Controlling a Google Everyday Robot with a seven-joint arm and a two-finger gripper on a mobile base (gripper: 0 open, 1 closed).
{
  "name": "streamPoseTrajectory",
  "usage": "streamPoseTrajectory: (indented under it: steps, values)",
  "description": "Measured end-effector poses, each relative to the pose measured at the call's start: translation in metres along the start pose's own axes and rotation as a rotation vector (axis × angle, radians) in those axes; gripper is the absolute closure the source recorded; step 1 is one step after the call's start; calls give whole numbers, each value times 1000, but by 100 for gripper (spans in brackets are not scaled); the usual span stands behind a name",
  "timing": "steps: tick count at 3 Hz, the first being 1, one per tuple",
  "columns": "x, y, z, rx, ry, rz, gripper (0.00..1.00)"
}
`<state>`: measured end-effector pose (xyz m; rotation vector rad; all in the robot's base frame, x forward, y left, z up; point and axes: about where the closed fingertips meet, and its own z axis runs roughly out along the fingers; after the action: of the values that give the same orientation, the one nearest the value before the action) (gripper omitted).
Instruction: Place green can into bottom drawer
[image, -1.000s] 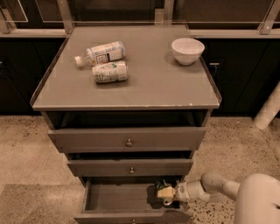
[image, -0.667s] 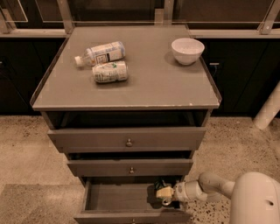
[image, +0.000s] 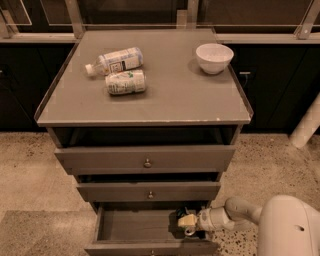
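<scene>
- The gripper (image: 185, 223) is reaching in from the right on the white arm (image: 234, 212). It is sitting low inside the tray of the bottom drawer (image: 131, 226), at the tray's right end and just behind the front panel.
- The gripper is appearing to let go of the green can (image: 187, 219). A pale green-yellow body is showing at the tip of the tool, with a dark green part lying close above it and a pale silvery ring close below it. The contact faces are partly hidden, so this release is being given as a judgement.
- The green can is lying within the outline of the bottom drawer, near its right wall. It cannot be told from this view whether the can is touching the tray floor or hanging just above it.
- The bottom drawer, the lowest of 3, is standing pulled out. The middle drawer (image: 148, 191) and the top drawer (image: 145, 159) are standing further in, and the middle drawer's front is overhanging the rear of the tray.
- Step in hand, as judged: the placement itself, at the set-down and release stage. The jaws are already starting to let the can go.
- The next move is calling for 2 actions:
  - opening the jaws further with the can low, so that it is not dropping, rolling or tipping;
  - lifting the gripper out toward the right front, clear of the middle drawer's front edge and the tray's right wall.
- On the cabinet top (image: 165, 100), 1 labelled bottle (image: 116, 60), 1 white can (image: 126, 82) and 1 white bowl (image: 214, 57) are lying well apart from the work zone and are playing no part in this step.
</scene>
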<state>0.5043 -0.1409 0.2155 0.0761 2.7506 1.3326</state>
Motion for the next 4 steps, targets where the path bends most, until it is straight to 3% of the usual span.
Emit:
streamPoseTrajectory:
  steps: [3, 4]
  values:
    - [0, 0, 0, 0, 0, 0, 11]
    - [0, 0, 0, 0, 0, 0, 0]
